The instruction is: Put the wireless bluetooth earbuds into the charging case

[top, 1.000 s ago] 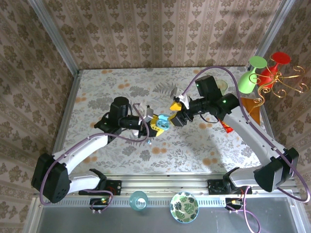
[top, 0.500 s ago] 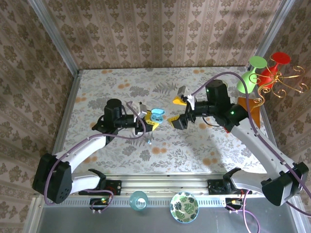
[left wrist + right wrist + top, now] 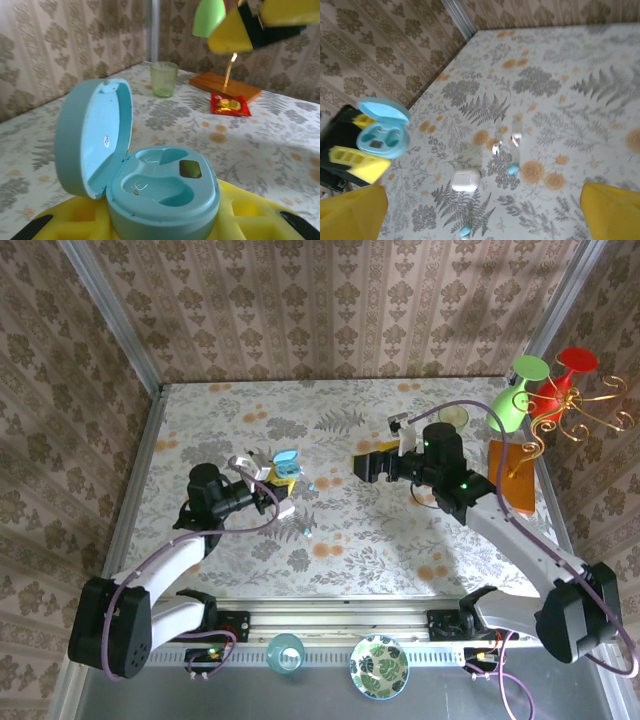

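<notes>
My left gripper is shut on a light blue hinged earbud case, held above the table. Its lid stands open and both wells are empty. A shut white charging case lies on the table just below it. Two small earbuds with pale blue tips lie loose, one beside the white case and one nearer the front. Two white stemmed earbuds lie close together beyond them. My right gripper hovers open and holds nothing, its yellow fingertips wide apart.
A green glass, a red glass and a gold wire stand crowd the back right corner. An orange wooden board, a red packet and a pale green cup sit nearby. A patterned bowl rests on the near rail.
The grippers were together at the blue case and have drawn apart. The left carried the case to the left; the right opened wide and pulled back to the right.
</notes>
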Controlling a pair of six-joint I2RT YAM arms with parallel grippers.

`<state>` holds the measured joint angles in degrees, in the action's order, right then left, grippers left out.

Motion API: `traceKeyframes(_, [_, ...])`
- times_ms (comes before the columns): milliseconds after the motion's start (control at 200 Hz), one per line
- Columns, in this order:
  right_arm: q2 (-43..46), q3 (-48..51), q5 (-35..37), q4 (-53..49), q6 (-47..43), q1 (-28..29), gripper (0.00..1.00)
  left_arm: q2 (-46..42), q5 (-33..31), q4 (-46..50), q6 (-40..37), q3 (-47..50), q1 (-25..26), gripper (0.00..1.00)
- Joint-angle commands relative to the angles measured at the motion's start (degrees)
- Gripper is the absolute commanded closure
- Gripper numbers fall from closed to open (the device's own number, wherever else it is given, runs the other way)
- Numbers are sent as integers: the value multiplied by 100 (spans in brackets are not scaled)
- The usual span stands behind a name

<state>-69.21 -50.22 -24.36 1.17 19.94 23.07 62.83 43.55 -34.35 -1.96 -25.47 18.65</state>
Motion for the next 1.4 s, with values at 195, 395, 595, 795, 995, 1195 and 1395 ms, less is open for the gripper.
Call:
traceKeyframes(195, [-1012,46,1126,29,974,793,16,-415,-1213,-523,91,222,-46,78])
traceKeyframes(395, [-2228,-436,1556,-116,1158,1333,30,-412,-1385,-787,126,294,-47,78])
traceKeyframes(595, [-3082,-1164,1642,-631,1115,1880,40,-478,-1695,-992,207,442,-47,78])
traceKeyframes(795, [-3555,-1684,2417,-1494,779,2487,44,-419,-2272,-1223,252,535,-55,78])
traceKeyframes(995, [-3997,-2119,3097,-2100,554,2892,45,-377,-2755,-1136,232,509,-153,78])
traceKeyframes(1195, [-4286,-2488,3477,-2435,336,3106,45,-310,-2990,-1014,280,475,-222,77])
traceKeyframes(1395, [-4577,-2745,3620,-2726,102,3238,45,-273,-2958,-970,313,453,-248,77])
